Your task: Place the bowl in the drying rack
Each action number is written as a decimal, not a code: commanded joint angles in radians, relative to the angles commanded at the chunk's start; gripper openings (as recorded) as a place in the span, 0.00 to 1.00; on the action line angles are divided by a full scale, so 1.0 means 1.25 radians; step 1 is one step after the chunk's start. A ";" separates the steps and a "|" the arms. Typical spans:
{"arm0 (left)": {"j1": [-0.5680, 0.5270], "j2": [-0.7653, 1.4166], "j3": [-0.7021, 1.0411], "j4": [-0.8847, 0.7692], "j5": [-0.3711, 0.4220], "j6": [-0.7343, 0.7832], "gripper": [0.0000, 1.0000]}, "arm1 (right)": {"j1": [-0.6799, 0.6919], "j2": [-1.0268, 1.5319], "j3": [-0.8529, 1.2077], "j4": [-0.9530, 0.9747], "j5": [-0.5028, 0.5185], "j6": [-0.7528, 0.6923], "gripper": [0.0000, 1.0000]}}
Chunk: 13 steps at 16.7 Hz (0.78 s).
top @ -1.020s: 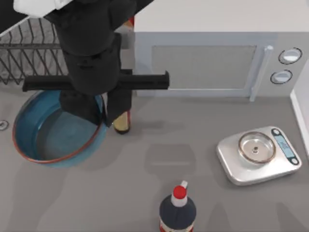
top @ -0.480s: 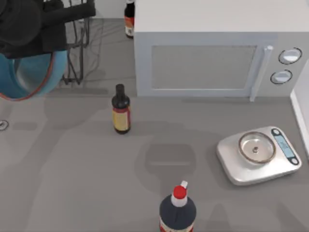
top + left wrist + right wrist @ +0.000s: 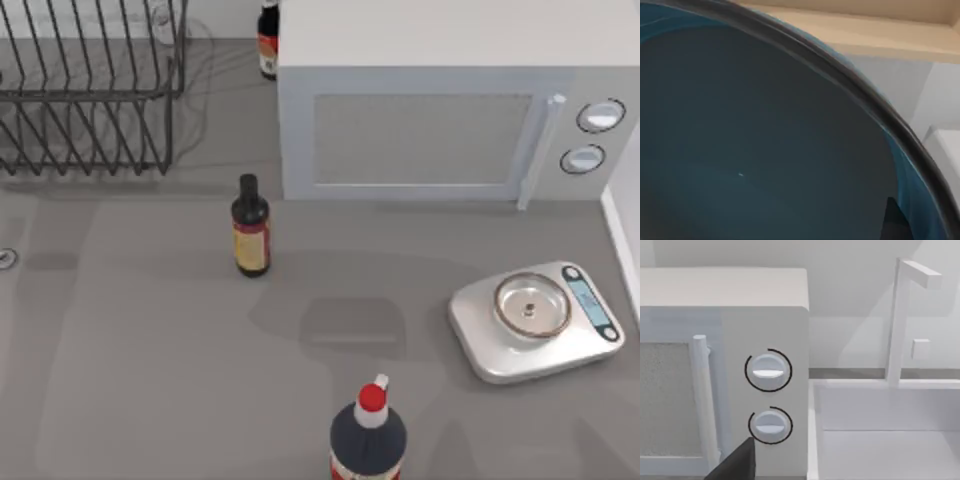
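The bowl sits very close to the left wrist camera, with its blue-grey inside and dark curved rim facing it. One dark fingertip of my left gripper rests at the bowl's edge, and the gripper is shut on the bowl. The drying rack, dark wire with slanted tines, stands at the table's back left in the top view, and nothing is between its tines. A dark part of my right gripper hangs in front of the microwave's two knobs.
A white microwave fills the back middle. A dark bottle stands in front of its left corner and another bottle behind it. A steel scale lies at the right, a red-capped bottle at the front, and a white sink at the far right.
My left arm has lifted the bowl off the table in front of the rack and carried it up and left, out of the top view. The rack now shows uncovered.
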 joint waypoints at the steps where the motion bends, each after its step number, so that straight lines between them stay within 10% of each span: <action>1: 0.032 -0.035 -0.022 0.045 0.008 0.024 0.00 | 0.000 0.000 0.000 0.000 0.000 0.000 1.00; 13: 0.102 -0.093 -0.068 0.170 0.024 0.077 0.00 | 0.000 0.000 0.000 0.000 0.000 0.000 1.00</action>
